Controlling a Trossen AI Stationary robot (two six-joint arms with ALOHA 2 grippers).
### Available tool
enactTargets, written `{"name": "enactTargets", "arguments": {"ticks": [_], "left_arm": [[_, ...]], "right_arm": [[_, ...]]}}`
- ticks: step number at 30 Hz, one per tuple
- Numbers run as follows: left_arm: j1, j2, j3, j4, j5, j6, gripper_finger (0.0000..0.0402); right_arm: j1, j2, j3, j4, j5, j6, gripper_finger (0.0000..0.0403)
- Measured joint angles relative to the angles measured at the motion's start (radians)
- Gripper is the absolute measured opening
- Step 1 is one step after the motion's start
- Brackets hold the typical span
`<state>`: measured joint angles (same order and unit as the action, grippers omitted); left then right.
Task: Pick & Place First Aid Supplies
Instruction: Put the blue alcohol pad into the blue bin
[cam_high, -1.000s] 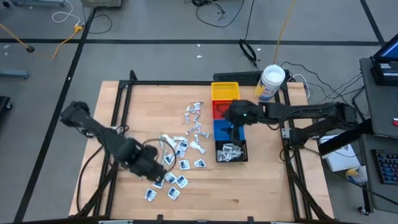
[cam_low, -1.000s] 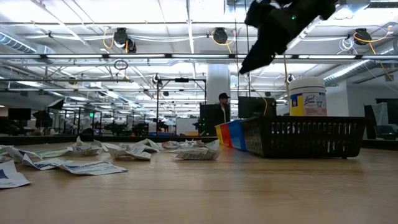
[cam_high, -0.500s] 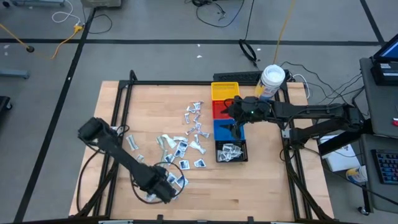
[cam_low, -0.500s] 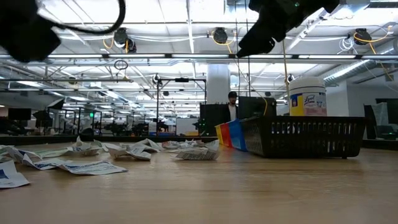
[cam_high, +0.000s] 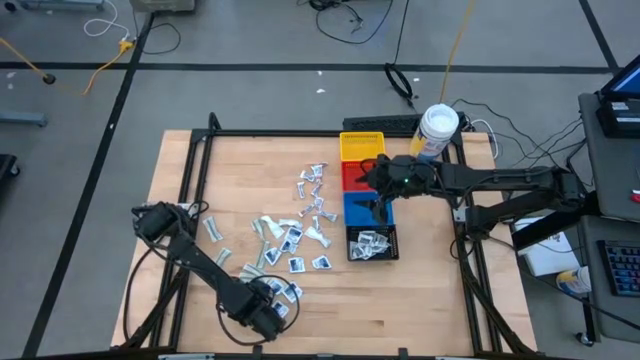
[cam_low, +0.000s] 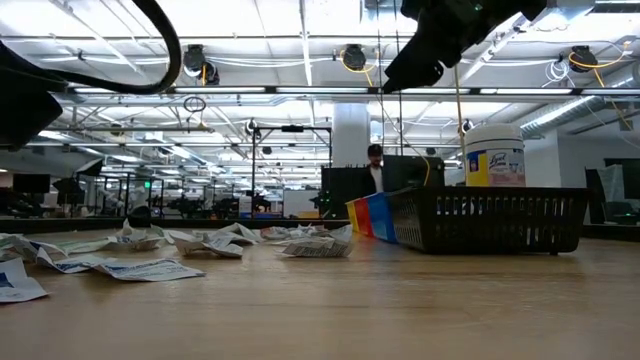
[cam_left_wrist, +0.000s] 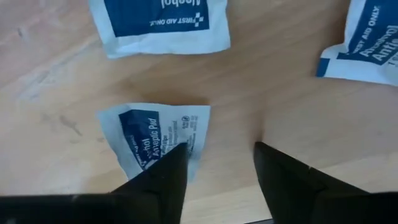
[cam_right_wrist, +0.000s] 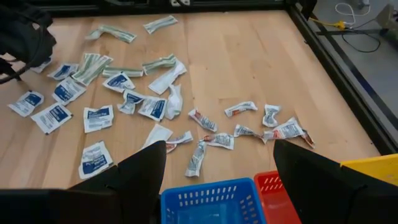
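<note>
Wood table (cam_high: 420, 300) with packets (cam_high: 300, 225) scattered mid-table left of the bins (cam_high: 365, 205). Left gripper (cam_left_wrist: 214, 163) is low over a blue-print packet (cam_left_wrist: 155, 138), fingers apart, nothing gripped yet, so it looks like the pick step; next it needs to straddle and pinch it. Right gripper (cam_right_wrist: 217, 163) hangs spread wide and empty over the bins.

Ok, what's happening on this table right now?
A two-arm robot is sorting first aid packets scattered on the wooden table into a row of small bins. The left gripper is down at the near edge of the pile, fingers open around the corner of one white-and-blue packet, nothing gripped yet. The right gripper hangs open and empty above the blue bin. The black bin already holds several packets.
</note>
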<state>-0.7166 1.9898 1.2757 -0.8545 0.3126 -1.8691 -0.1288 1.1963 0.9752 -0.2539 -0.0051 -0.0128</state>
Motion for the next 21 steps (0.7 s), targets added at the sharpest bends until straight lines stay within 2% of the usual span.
{"name": "enactTargets", "arguments": {"ticks": [3,8,15,18,21], "left_arm": [[0.003,0.001,0.0,-0.016,0.002,0.059,0.0129],[0.01,0.003,-0.003,-0.03,-0.003,0.124,0.0017],[0.028,-0.017,-0.007,-0.034,0.001,0.18,0.0002],[0.049,-0.076,-0.014,-0.059,-0.061,0.186,0.0001],[0.062,-0.205,-0.009,-0.069,-0.134,0.192,0.0001]], "right_arm": [[0.0,-0.001,0.0,0.031,0.0,0.0,0.0295],[0.0,-0.007,0.0,0.095,0.0,-0.004,0.0295],[0.0,-0.015,0.0,0.163,0.0,-0.049,0.0294],[0.0,-0.015,0.0,0.177,0.0,-0.044,0.0291],[0.0,-0.015,0.0,0.176,-0.029,-0.002,0.0287]]}}
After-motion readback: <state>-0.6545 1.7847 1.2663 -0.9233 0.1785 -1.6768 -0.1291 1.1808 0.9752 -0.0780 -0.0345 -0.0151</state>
